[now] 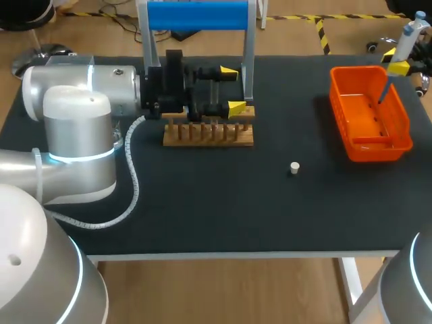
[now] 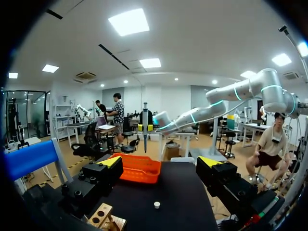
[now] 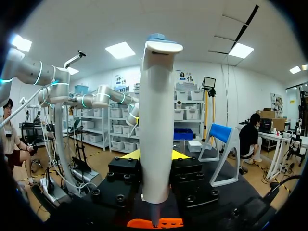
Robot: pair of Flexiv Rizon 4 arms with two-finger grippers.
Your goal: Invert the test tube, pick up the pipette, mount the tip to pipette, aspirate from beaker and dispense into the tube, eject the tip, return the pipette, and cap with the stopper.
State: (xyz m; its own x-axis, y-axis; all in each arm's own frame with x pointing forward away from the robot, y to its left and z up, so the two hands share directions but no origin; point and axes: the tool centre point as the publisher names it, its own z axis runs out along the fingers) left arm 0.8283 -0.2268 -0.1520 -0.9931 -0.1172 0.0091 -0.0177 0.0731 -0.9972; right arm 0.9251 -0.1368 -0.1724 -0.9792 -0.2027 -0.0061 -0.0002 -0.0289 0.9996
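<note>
The white pipette [image 1: 407, 39] hung upright, tip down, over the orange bin [image 1: 351, 145] at the table's [image 1: 202, 202] 2 o'clock, clamped in the right tool [image 3: 156, 155]. The small white stopper [image 1: 294, 167] stood at the bin's 8 o'clock.

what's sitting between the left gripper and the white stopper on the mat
Nothing visible. The left gripper, open by the wooden rack, has only bare black mat between it and the stopper. The orange bin stands off to the side.

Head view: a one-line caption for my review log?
Left gripper open at the wooden rack; right gripper holds the pipette over the orange basket; stopper on the table.
</note>
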